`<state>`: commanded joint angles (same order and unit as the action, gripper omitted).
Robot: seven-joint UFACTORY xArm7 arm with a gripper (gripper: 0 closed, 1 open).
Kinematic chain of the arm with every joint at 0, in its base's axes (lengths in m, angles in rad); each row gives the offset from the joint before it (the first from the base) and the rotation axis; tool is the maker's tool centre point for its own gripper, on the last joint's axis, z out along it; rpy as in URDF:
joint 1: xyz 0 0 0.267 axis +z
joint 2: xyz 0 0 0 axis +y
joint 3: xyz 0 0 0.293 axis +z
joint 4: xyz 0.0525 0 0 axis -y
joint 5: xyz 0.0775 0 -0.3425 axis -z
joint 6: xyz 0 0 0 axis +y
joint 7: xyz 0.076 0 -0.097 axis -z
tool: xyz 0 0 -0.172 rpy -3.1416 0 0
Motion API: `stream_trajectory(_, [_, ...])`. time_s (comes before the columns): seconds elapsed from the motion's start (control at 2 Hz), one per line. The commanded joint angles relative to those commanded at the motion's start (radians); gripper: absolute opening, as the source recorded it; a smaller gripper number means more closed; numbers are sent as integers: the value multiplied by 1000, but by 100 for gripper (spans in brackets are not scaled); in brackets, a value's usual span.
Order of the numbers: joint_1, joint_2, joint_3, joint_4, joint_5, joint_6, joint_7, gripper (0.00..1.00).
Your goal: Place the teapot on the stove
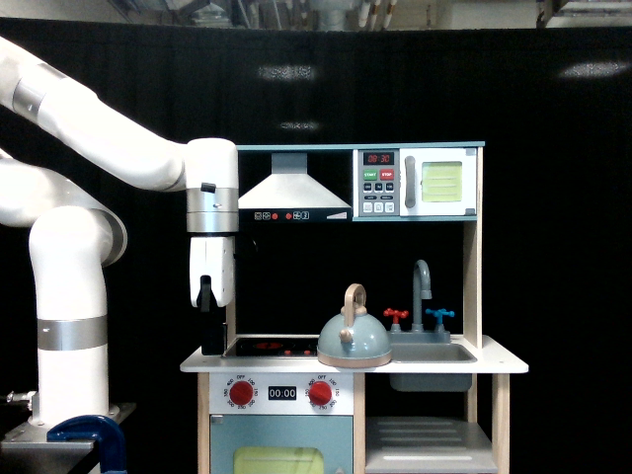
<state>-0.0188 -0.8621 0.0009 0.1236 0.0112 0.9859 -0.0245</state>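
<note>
One squat grey-blue teapot with a tan loop handle sat at the glossy black stove's right edge, beside the sink. The white gripper hung over the stove's left edge — whether its jaws were spread, I could not tell. A good grasp would likely take that upright loop from above.

This looks like a robotics lab set up with a child's play kitchen rather than a real home: black curtain backs the whole scene, and ceiling ducts and pipes show above it. Higher than the white arm's gripper, toward the exterior view's right, are a toy range hood and a painted microwave. Below the jaws sit the stove, red knobs and a sink with a grey faucet; the arm's base is clamped to a metal stand.
</note>
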Motion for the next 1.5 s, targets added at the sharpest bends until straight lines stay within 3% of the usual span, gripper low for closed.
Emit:
stream_trajectory(0.5, [23, 131, -26, 46, -32, -86, -107, 100])
stream_trajectory(1.0, [44, 162, -195, 83, -63, -162, -413, 100])
stream_trajectory(1.5, [228, 117, -326, 149, 44, -141, -728, 100])
